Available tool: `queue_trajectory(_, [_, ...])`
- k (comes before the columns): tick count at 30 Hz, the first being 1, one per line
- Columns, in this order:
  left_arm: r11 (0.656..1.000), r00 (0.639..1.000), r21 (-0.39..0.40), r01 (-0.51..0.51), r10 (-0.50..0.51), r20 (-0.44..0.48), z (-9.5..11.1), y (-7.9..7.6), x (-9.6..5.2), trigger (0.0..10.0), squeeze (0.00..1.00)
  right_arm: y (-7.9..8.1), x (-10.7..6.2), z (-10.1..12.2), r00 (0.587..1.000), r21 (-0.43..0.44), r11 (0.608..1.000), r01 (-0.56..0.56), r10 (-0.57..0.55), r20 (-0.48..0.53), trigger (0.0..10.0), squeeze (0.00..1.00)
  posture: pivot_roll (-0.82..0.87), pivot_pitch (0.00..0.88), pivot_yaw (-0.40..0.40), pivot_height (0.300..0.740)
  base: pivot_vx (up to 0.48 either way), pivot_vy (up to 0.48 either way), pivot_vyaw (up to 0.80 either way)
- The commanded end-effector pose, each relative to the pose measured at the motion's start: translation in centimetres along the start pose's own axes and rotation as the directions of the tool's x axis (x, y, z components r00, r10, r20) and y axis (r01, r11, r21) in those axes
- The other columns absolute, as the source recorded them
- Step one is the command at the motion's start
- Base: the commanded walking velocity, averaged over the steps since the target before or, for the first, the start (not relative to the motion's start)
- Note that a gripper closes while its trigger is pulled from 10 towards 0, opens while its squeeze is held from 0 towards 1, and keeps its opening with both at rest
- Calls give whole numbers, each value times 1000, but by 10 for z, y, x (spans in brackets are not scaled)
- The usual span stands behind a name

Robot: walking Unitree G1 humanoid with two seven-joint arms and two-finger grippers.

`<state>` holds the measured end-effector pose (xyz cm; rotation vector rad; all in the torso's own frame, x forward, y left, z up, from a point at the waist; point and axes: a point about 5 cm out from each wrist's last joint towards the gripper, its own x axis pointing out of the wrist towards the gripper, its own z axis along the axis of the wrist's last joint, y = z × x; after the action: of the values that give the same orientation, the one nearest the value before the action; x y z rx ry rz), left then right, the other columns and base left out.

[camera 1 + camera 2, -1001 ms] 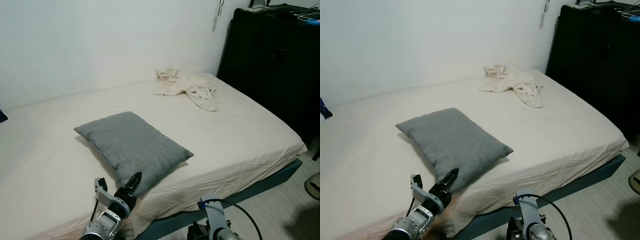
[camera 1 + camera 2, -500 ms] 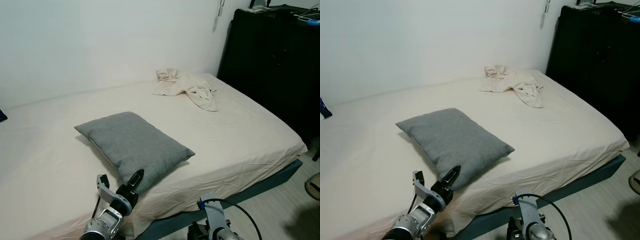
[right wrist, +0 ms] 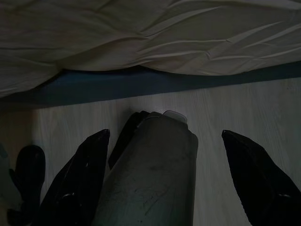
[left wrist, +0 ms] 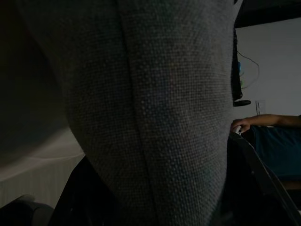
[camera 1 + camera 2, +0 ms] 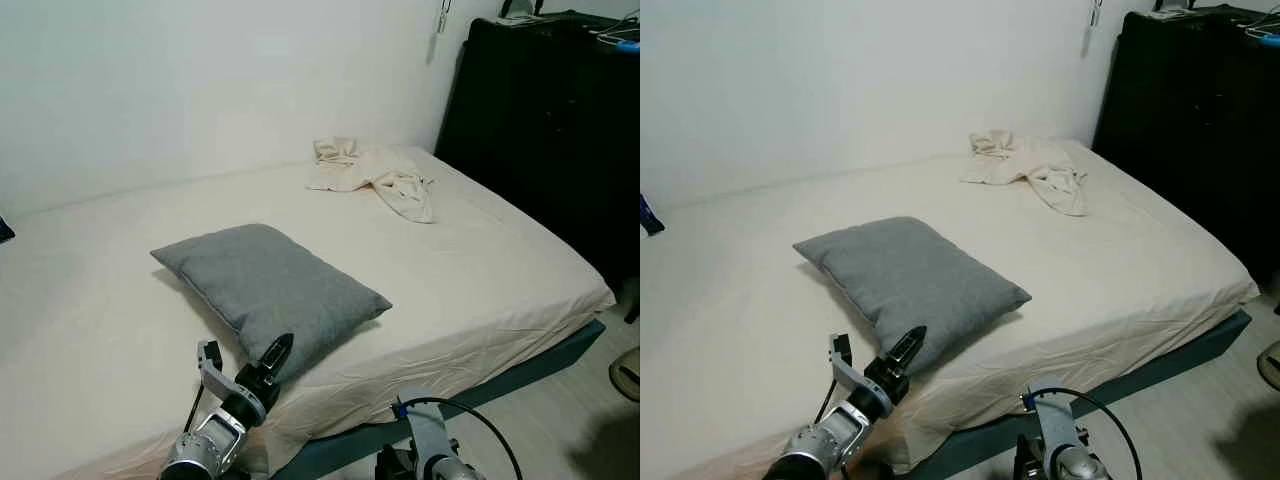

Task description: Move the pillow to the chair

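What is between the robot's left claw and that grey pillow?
Nothing visible. The left end effector is right at the near edge of the pillow on the bed, fingers spread, with the pillow's seam close before its wrist camera.

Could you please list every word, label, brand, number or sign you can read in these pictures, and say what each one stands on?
There is no readable text in these pictures.
The gray pillow, the sheet on the bed and the crumpled beige cloth are plain, with no print or label showing.
The small items on top of the black cabinet are too small to tell whether they carry any writing.
The left gripper shows no marking.
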<state>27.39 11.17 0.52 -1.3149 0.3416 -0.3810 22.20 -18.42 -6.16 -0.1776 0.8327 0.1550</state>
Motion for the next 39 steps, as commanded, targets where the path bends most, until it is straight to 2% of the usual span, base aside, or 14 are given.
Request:
queue_trajectory(1, [999,999,29,45,-45,13,9,-8,4,0,0,5,0,-3,1000,-2,1000,-18,18,-15,10000,0,-47,0,-5,592,0,0,0])
queue_trajectory(4, [997,997,39,70,-71,27,16,-14,6,0,0,6,1,-2,1000,-1,1000,-21,21,-11,10000,0,-47,0,-5,592,0,0,0])
queue_trajectory(11, [983,981,74,166,-173,89,43,-42,16,0,0,6,1,0,1000,9,1000,-23,23,-5,10000,0,-46,0,-3,592,0,0,0])
queue_trajectory(12, [980,977,83,181,-189,99,47,-48,19,10000,0,6,1,0,1000,11,1000,-23,23,-5,10000,0,-46,0,-3,592,0,0,0])
queue_trajectory(14, [975,972,95,199,-209,110,53,-56,21,10000,0,6,1,0,1000,12,1000,-24,24,-5,10000,0,-44,0,-3,592,0,0,0])
queue_trajectory(15, [968,963,112,224,-238,126,60,-66,24,10000,0,6,1,0,1000,13,1000,-25,25,-5,10000,0,-45,0,-2,592,0,0,0])
queue_trajectory(18, [965,960,118,234,-249,130,62,-70,25,10000,0,6,1,0,1000,13,1000,-25,25,-5,10000,0,-44,0,-1,592,0,0,0])
queue_trajectory(22, [964,970,177,201,-221,101,62,-76,29,10000,0,6,1,0,1000,15,1000,-25,25,-7,10000,0,-43,0,0,592,0,0,0])
queue_trajectory(25, [969,985,212,127,-148,84,58,-67,29,10000,0,7,1,0,1000,15,1000,-24,24,-8,10000,0,-47,0,3,592,0,0,0])
queue_trajectory(32, [970,995,241,37,-58,83,54,-57,27,10000,0,7,1,-2,1000,14,1000,-24,24,-13,10000,0,-46,0,1,592,0,0,0])
queue_trajectory(33, [968,995,248,21,-44,86,54,-56,26,10000,565,7,1,-2,1000,14,1000,-24,25,-13,10000,0,-46,0,1,592,0,0,0])
queue_trajectory(34, [968,995,248,21,-44,86,54,-56,26,10000,565,7,1,-2,1000,14,1000,-24,25,-13,10000,0,-46,0,1,592,0,0,0])
queue_trajectory(35, [968,996,251,0,-22,86,54,-53,25,10000,1000,8,1,-2,1000,13,1000,-25,25,-14,10000,0,-46,0,2,592,0,0,0])
queue_trajectory(39, [962,996,270,-45,22,86,55,-48,23,10000,1000,8,1,-3,1000,12,1000,-25,25,-15,10000,0,-46,0,3,592,0,0,0])
